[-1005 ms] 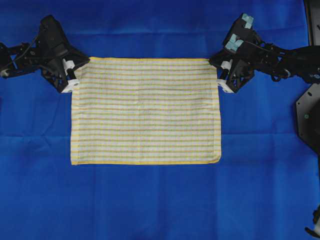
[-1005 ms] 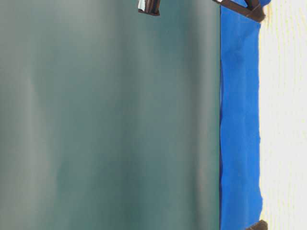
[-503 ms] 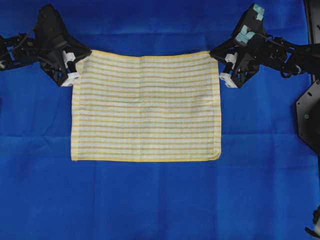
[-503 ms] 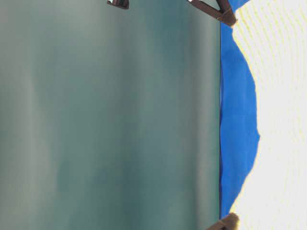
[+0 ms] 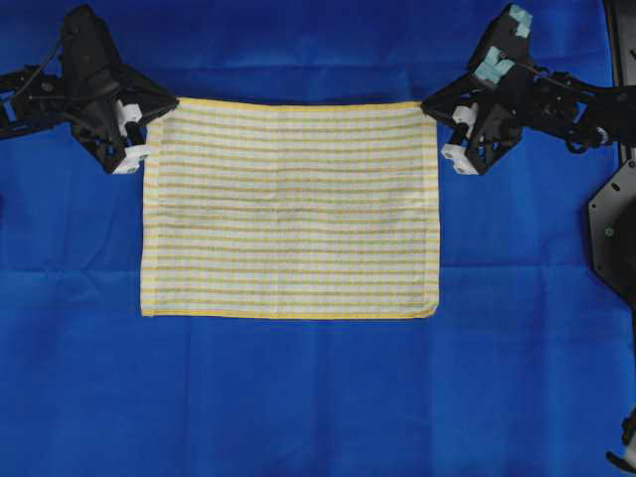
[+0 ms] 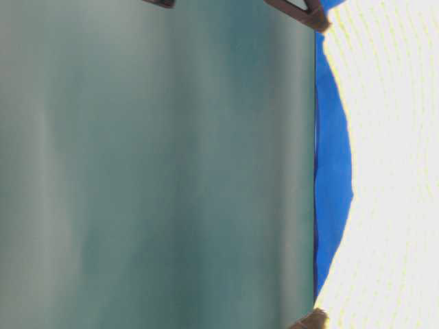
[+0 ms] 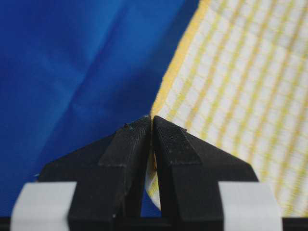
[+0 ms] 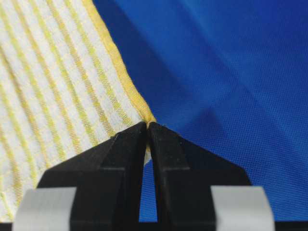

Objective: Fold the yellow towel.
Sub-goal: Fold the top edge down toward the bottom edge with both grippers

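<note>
Your left pincer (image 5: 149, 134) was clamped on the towel's (image 5: 290, 211) far-left corner, and your right pincer (image 5: 438, 131) was clamped on its far-right corner. The towel lay spread on the blue cloth (image 5: 298, 397), its far edge taut between the two pincers.

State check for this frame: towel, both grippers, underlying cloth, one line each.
yellow towel: unfolded, far edge lifted by its two corners, near edge lying on the cloth.
left gripper: shut on the towel's far left corner.
right gripper: shut on the towel's far right corner.
blue cloth: spread flat, faint creases.
</note>
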{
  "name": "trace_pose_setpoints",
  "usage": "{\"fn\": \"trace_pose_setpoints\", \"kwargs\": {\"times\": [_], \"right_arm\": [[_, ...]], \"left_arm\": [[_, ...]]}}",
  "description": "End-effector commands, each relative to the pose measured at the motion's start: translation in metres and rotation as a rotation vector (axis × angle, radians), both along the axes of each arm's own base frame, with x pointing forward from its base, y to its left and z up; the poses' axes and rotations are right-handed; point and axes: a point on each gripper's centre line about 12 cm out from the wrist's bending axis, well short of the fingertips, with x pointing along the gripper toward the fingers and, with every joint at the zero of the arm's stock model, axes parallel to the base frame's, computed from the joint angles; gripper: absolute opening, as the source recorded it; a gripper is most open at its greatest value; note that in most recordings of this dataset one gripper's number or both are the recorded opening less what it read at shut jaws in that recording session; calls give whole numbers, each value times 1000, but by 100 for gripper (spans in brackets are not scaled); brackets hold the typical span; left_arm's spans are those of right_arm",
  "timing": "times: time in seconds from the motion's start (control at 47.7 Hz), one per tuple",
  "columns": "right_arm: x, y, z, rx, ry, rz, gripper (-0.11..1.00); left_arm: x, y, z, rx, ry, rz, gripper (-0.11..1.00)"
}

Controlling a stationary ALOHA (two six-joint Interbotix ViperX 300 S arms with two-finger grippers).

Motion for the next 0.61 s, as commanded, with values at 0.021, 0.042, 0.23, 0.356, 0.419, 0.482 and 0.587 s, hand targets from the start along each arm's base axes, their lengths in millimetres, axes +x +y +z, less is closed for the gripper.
{"fn": "trace_pose_setpoints", "kwargs": {"times": [0.021, 0.042, 0.23, 0.356, 0.419, 0.482, 0.587], "right_arm": [[1, 7, 18, -3, -49, 14, 4], [1, 9, 20, -1, -51, 20, 4], [3, 34, 31, 12, -77, 98, 4], [3, 53, 32, 39, -85, 150, 4], [2, 64, 31, 59, -83, 175, 4], [2, 74, 29, 75, -78, 207, 4], [4, 94, 29, 94, -74, 273, 4]], "left_arm": [[3, -10, 15, 15, -47, -33, 3], [3, -12, 16, 14, -51, -39, 3], [0, -40, 23, -25, -95, -100, 3], [-4, -59, 25, -62, -119, -143, 3], [-8, -71, 24, -84, -125, -174, 3], [-10, -83, 24, -102, -129, -206, 3], [-13, -99, 23, -128, -135, -258, 3]]}}
